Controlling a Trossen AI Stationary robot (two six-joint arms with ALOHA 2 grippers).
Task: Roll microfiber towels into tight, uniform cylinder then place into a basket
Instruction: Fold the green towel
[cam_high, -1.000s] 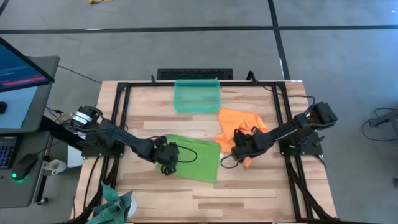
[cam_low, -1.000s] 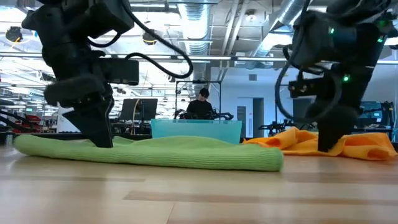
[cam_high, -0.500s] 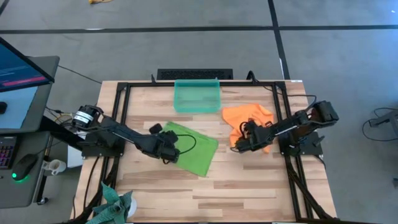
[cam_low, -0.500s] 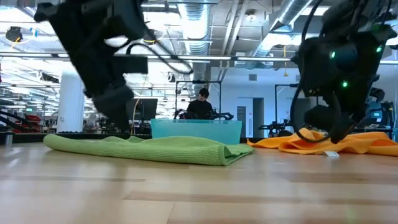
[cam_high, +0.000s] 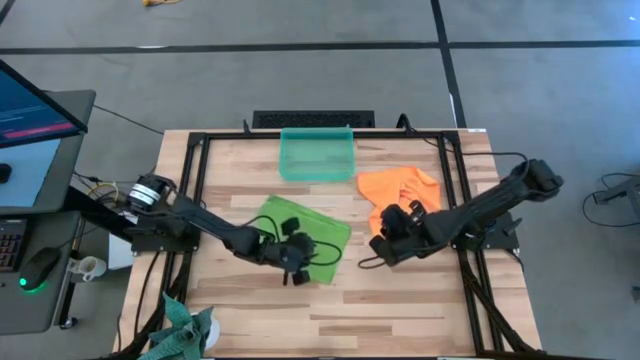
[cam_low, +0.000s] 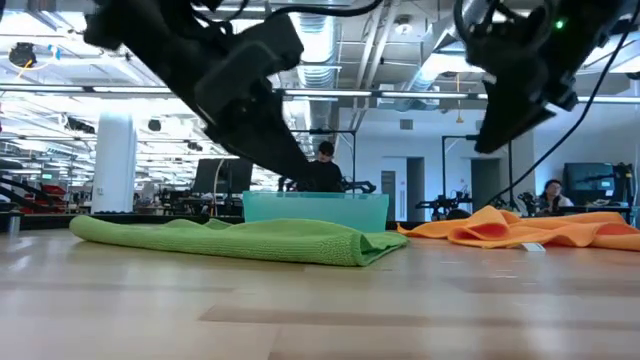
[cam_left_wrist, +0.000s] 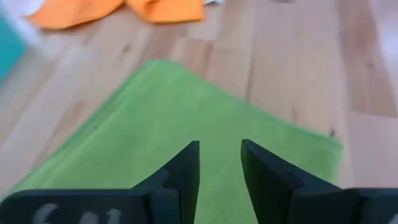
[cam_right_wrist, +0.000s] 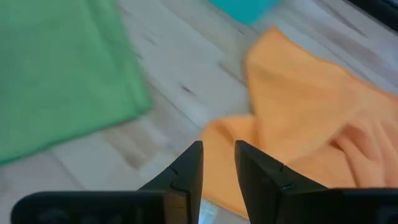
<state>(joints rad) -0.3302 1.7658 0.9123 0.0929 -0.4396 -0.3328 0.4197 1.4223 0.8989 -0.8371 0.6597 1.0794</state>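
The lime green towel (cam_high: 305, 232) lies flat on the wooden table, folded over, with one corner pointing at the basket (cam_high: 317, 153). My left gripper (cam_left_wrist: 219, 146) hangs open over its near part, clear of the cloth (cam_low: 300, 165). The orange towel (cam_high: 400, 190) lies rumpled to the right of the green one. My right gripper (cam_right_wrist: 217, 146) is open above that towel's near edge and the bare wood beside it, and is raised high in the low view (cam_low: 492, 140). The teal basket stands at the table's far middle.
A darker teal cloth (cam_high: 185, 330) hangs off the near left corner. Black frame rails (cam_high: 195, 190) run along the table's sides. Bare wood (cam_high: 400, 310) fills the near half. In the low view, people (cam_low: 325, 165) sit in the room beyond the basket.
Both grippers stood down on their towels and have since risen clear. The left one has gone toward the table's right edge and tipped up. The green towel has slid toward the far edge and turned, then lain still. The orange towel's near part has been drawn back toward the far right.
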